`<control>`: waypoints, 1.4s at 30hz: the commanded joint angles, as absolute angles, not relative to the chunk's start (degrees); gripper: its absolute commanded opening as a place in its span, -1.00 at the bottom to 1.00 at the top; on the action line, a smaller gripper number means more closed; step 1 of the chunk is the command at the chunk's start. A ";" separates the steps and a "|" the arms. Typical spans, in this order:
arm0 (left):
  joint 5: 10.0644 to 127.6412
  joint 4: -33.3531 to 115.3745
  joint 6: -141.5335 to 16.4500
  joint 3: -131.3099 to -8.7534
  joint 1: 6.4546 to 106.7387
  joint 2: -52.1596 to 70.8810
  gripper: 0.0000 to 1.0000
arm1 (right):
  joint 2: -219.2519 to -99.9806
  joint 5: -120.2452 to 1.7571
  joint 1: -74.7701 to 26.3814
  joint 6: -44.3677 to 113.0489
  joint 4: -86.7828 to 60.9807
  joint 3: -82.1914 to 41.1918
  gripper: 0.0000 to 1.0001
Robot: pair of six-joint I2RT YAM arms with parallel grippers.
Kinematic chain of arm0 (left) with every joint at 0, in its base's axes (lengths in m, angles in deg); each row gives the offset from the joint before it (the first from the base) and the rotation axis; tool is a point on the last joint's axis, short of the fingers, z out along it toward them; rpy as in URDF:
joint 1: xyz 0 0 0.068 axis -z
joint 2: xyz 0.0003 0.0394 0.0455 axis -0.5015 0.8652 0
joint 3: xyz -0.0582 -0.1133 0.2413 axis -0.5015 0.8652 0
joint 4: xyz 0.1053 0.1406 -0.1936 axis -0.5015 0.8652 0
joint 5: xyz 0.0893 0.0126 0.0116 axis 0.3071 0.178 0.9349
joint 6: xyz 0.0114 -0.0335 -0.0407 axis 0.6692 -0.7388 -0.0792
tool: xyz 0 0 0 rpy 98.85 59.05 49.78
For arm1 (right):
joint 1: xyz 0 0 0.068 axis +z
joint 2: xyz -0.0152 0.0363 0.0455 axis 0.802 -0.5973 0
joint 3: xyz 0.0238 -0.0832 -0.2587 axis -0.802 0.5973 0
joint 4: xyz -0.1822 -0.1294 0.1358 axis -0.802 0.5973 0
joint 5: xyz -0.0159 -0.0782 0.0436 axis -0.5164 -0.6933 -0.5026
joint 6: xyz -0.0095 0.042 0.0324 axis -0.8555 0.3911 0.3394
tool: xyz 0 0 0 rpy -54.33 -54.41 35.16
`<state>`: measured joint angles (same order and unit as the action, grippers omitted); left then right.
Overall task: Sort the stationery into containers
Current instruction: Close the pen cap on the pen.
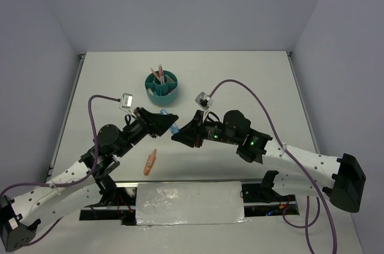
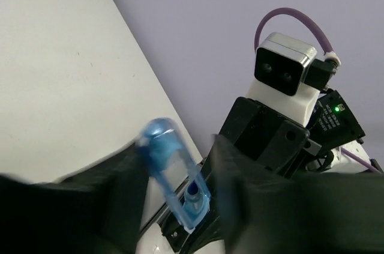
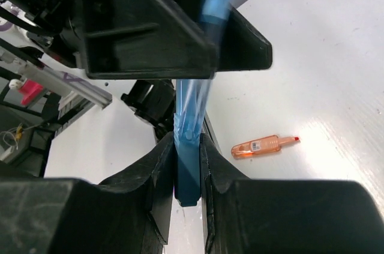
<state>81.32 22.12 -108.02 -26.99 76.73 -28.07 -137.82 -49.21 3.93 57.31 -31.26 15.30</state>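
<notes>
A white tabletop (image 1: 240, 80) under pale walls carries a teal cup (image 1: 162, 84) at upper centre, with pens (image 1: 159, 74) standing in it, and an orange marker (image 1: 150, 162) lying at lower centre. Mid-frame, the right gripper (image 3: 187, 146) pinches a blue marker (image 1: 174, 128) held off the tabletop. The marker's other end sits between the left gripper's (image 2: 177, 149) fingers, though I cannot tell if they clamp it.

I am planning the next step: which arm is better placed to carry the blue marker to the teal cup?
Probably left. The left gripper lies closer to the teal cup, which stands just beyond it. The right gripper, shut on the blue marker, lies farther. Whether the left one grips is unclear.
</notes>
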 commanded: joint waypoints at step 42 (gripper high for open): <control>64.45 -5.75 -106.59 -10.98 79.05 -19.02 -1.00 | -144.53 -41.75 3.11 45.73 -24.74 -17.10 -1.00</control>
<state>72.27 -14.38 -107.12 -18.05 76.44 -22.65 -143.44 -42.94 3.02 49.59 -12.46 -6.25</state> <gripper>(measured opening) 0.302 0.262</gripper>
